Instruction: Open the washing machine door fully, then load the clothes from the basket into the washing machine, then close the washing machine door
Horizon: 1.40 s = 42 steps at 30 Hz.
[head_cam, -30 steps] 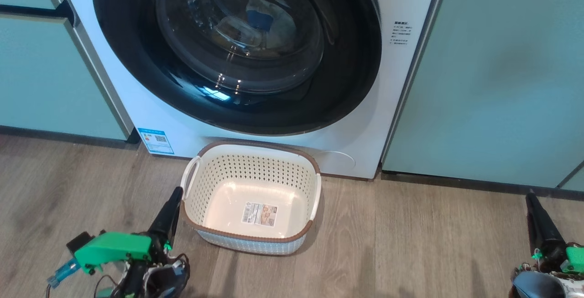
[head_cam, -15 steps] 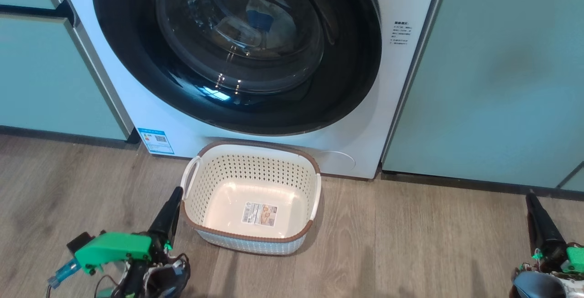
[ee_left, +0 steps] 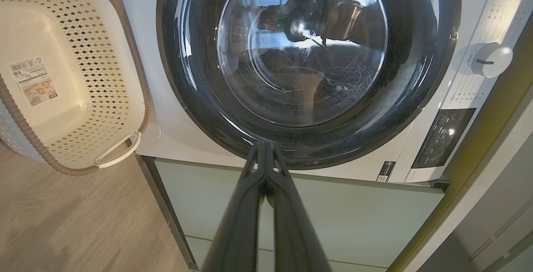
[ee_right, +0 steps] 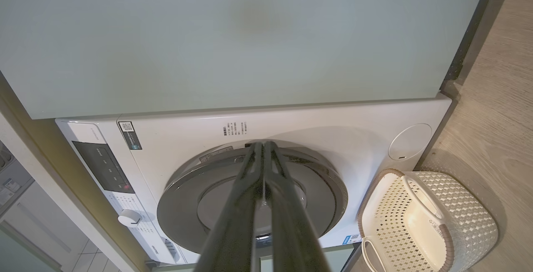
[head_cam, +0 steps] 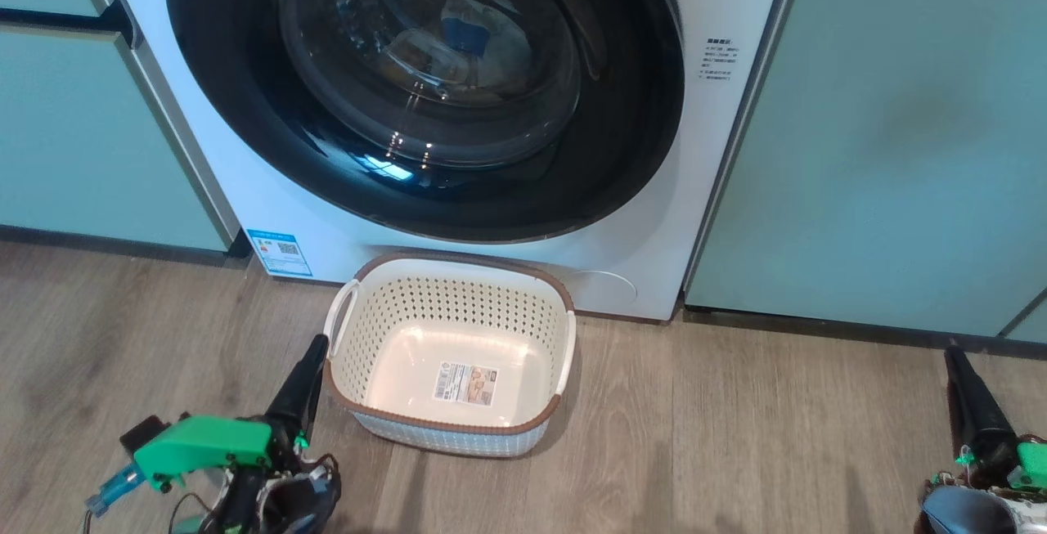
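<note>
The washing machine door (head_cam: 425,92) is shut; the basket (head_cam: 458,305) stands at its 6 o'clock; your left claw (head_cam: 318,342) and right claw (head_cam: 952,352) are closed.

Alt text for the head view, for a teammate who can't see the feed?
The washing machine door, glossy black with a glass centre, is shut on the washing machine. In front, on the wood floor, stands the cream basket, just a label sticker on its bottom. The left gripper and right gripper sit low at either side, fingers shut.
</note>
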### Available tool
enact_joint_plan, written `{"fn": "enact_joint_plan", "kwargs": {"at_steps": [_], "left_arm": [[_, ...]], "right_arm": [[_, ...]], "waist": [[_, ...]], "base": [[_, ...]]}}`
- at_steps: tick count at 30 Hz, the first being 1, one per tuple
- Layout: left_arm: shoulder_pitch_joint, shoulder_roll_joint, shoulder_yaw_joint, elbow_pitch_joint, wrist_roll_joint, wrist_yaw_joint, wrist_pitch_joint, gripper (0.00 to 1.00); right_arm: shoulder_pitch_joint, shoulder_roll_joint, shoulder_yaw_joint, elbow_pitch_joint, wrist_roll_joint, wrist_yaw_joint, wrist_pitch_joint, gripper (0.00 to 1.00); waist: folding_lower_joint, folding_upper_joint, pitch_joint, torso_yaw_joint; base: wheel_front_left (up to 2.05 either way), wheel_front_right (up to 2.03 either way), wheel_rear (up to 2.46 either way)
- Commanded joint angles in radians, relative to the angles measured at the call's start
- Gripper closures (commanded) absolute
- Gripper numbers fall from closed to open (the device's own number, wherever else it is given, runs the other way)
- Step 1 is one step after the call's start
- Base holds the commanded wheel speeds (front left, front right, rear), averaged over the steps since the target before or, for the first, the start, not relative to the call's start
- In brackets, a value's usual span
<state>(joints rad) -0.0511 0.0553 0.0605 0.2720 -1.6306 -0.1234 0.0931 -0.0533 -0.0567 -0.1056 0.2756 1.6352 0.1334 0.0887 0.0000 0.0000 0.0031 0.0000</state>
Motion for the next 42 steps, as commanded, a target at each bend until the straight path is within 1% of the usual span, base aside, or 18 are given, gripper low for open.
{"fn": "enact_joint_plan", "kwargs": {"at_steps": [1,42], "left_arm": [[-0.055,0.008,0.035,-0.028,0.007,-0.007,0.005,1.00],[-0.056,0.003,0.043,-0.027,0.014,-0.007,0.012,1.00]], "right_arm": [[-0.053,-0.009,0.013,-0.032,-0.009,-0.003,0.008,1.00],[-0.054,-0.002,0.003,-0.031,-0.017,-0.003,0.015,1.00]], "waist": [[0.0000,0.0000,0.000,0.000],[0.0000,0.0000,0.000,0.000]], "base": [[0.00,0.00,0.00],[0.00,0.00,0.00]]}}
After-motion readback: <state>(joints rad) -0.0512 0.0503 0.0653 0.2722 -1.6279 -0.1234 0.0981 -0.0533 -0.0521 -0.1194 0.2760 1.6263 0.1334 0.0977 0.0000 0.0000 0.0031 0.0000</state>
